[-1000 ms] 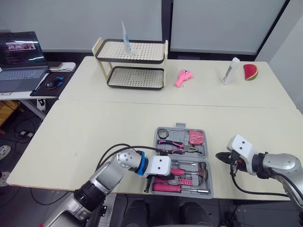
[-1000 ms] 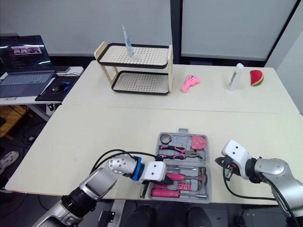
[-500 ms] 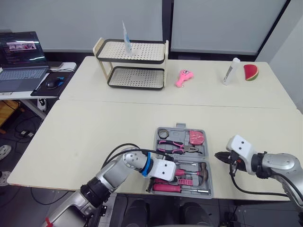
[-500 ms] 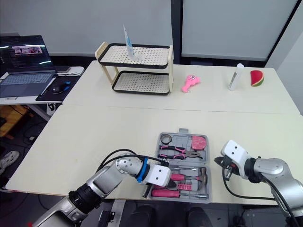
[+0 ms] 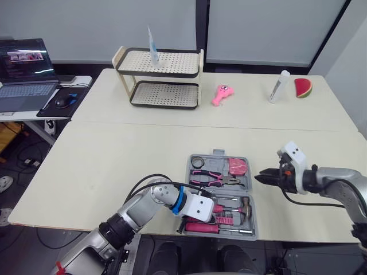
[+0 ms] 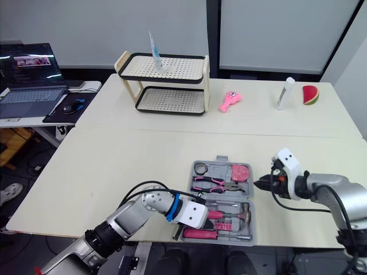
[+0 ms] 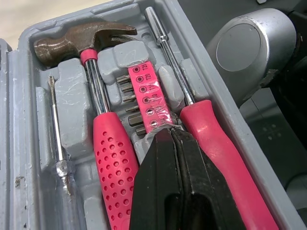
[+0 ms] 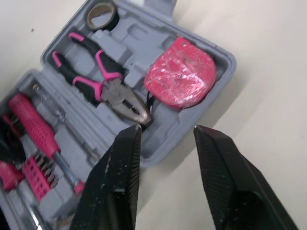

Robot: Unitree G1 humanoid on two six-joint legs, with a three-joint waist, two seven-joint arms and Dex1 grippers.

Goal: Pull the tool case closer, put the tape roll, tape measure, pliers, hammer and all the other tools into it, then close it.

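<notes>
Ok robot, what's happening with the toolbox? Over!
Left gripper shut at the bit holder. Right gripper open beside the tool case. Case open, hammer, pliers seated.

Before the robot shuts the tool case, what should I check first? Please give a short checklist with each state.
1. Tape roll, pliers and tape measure seated in the tool case: ok.
2. Hammer lying in its slot: ok.
3. Left pincer out of the case: not ok; it is shut, tip at the bit holder.
4. Right pincer open beside the case: ok.
</notes>
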